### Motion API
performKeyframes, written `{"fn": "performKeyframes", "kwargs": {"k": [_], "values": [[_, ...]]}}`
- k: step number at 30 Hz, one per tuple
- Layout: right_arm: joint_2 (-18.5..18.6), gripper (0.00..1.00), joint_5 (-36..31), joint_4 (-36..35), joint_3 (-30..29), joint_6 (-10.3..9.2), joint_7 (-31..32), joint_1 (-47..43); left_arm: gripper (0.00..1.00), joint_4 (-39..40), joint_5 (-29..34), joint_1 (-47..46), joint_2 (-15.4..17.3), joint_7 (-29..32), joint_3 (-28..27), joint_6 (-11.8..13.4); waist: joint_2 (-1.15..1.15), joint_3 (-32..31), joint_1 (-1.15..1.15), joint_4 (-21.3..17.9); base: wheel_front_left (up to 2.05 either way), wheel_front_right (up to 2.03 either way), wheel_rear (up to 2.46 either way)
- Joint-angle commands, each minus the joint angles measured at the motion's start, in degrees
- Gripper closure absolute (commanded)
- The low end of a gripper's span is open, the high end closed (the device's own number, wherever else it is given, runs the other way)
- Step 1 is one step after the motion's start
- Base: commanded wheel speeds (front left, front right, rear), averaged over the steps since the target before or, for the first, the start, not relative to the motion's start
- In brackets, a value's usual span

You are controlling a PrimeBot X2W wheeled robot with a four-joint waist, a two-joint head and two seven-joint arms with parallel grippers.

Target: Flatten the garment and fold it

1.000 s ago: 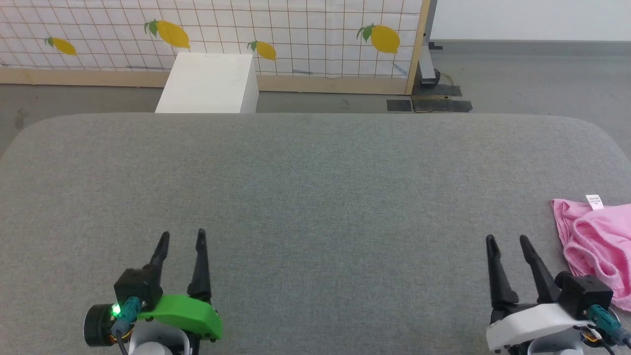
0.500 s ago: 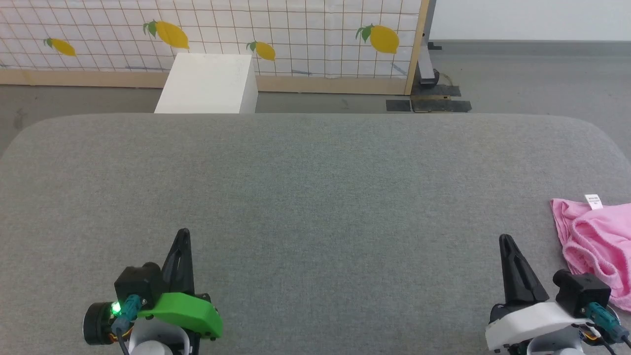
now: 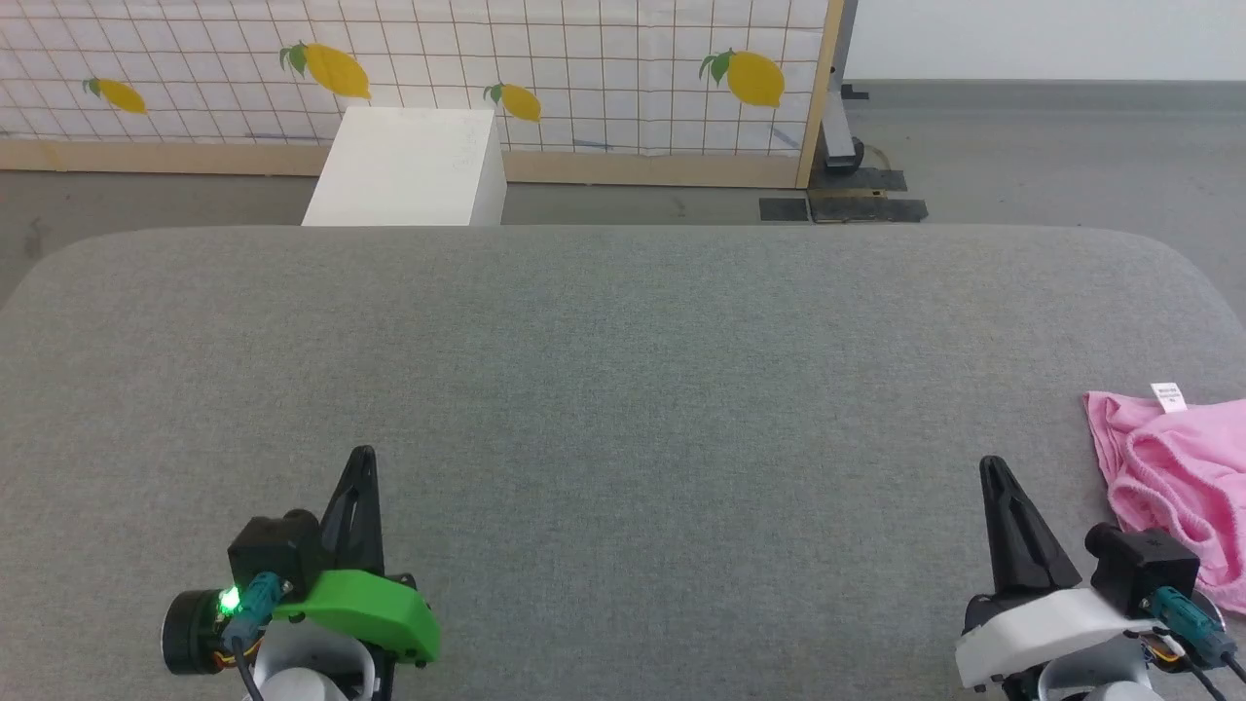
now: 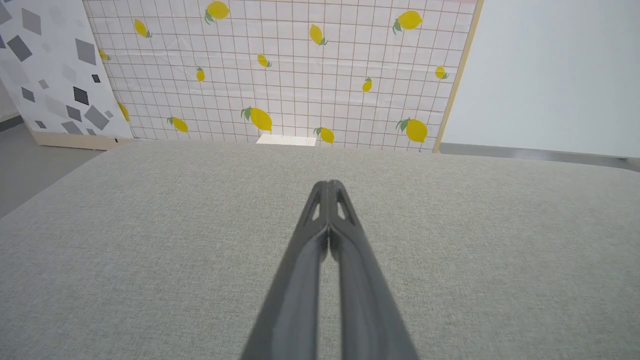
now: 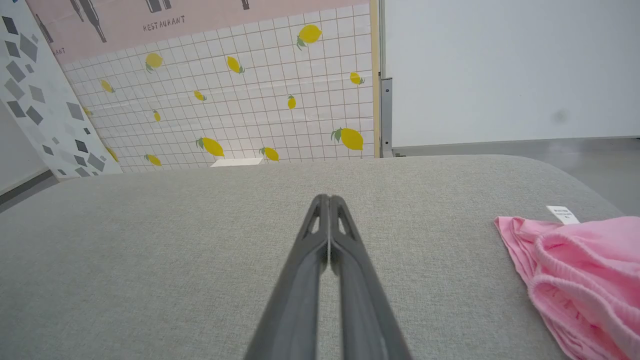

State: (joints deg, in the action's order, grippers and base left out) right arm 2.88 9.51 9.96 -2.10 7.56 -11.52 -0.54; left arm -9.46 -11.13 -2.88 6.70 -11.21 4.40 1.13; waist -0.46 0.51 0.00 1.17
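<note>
So the light pink, crumpled soft cotton garment point(image 3: 1173, 482) is sitting at the lower right of the head view, bunched up on the big grey fabric-covered table point(image 3: 623, 370) with rounded corners, and it runs off the right edge of the frame, so I can't see all of it. You can make out a gathered, ruffly hem along its left side, and a small white sewn-in label point(image 3: 1168, 395) sticks up at its top edge. The right gripper point(image 3: 991, 463), the one with two long dark fingers on a white wrist shell, is at the lower right, just left of the garment. Its fingers are pressed fully together into one spike, holding nothing and pointing up the frame. There's a strip of bare grey between the fingertips and the pink cloth, so no contact there. In the right wrist view the garment lies off to the lower right of the fingers, beside them rather than ahead of them. The left gripper point(image 3: 362, 454), same dark fingers but on a bright green shell, is at the lower left, also pinched tight and empty, well apart from the garment, with the whole width of the table in between. Behind the table, at upper left, there's a plain white box point(image 3: 409, 166) in front of a grid-patterned panel with yellow lemons point(image 3: 584, 58).
</note>
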Motion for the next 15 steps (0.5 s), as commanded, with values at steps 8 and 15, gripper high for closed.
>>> {"fn": "performKeyframes", "kwargs": {"k": [8, 15], "values": [[0.0, 1.0, -1.35, -1.21, 0.29, -0.02, 1.19, 0.16, 1.0, 1.09, 1.79, 0.8, -0.64, 1.03, -0.56, -0.25, 0.13, -0.04, 0.0, -0.1, 0.0, 0.0, 0.0], [0.0, 1.0, -1.99, -1.9, 0.44, -0.03, 2.01, 0.19, 1.0, 1.75, 2.53, 0.97, -0.89, 1.84, -0.87, -0.32, 0.16, -0.08, 0.0, -0.18, 0.0, 0.0, 0.0]]}}
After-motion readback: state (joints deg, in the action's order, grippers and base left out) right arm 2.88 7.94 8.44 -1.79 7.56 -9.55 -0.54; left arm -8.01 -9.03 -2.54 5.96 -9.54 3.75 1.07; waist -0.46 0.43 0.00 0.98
